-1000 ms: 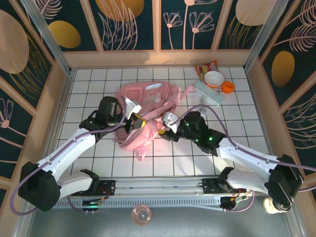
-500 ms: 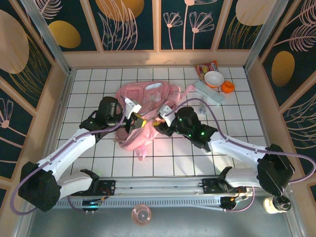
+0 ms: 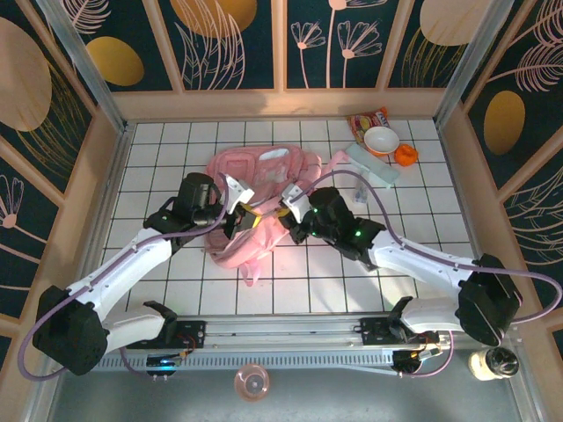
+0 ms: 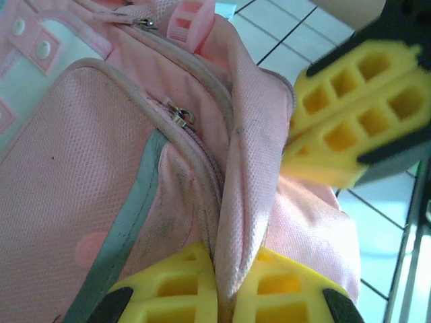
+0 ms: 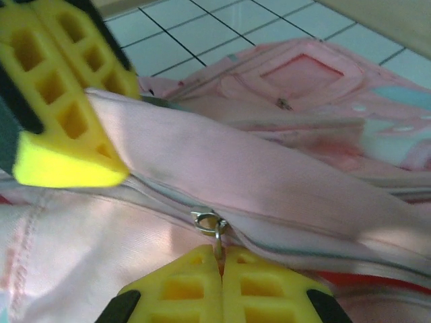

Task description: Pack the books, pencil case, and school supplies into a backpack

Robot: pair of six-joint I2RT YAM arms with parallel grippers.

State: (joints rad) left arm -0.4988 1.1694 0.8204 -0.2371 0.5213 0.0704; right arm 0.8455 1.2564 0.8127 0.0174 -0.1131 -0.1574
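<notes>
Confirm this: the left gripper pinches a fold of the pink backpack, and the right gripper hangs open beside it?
Not open: the right wrist view shows the right gripper shut on the zipper pull of the backpack. The left gripper does pinch a backpack fold.

Backpack [image 3: 259, 176] lying mid-desk [image 3: 176, 281], both grippers meeting at its middle.
Left gripper [image 3: 236, 220] is coming onto that part from the left. Right gripper [image 3: 283, 214] is sitting just beside it on the right, at the zip pull [image 5: 210, 222]. Pencil case [image 3: 371, 165] is lying well apart toward the far right corner, bowl [image 3: 381, 141] sitting just behind it, snack packet [image 3: 368, 119] lying behind the bowl, a small object [image 3: 405, 155] resting just right of the bowl.
</notes>
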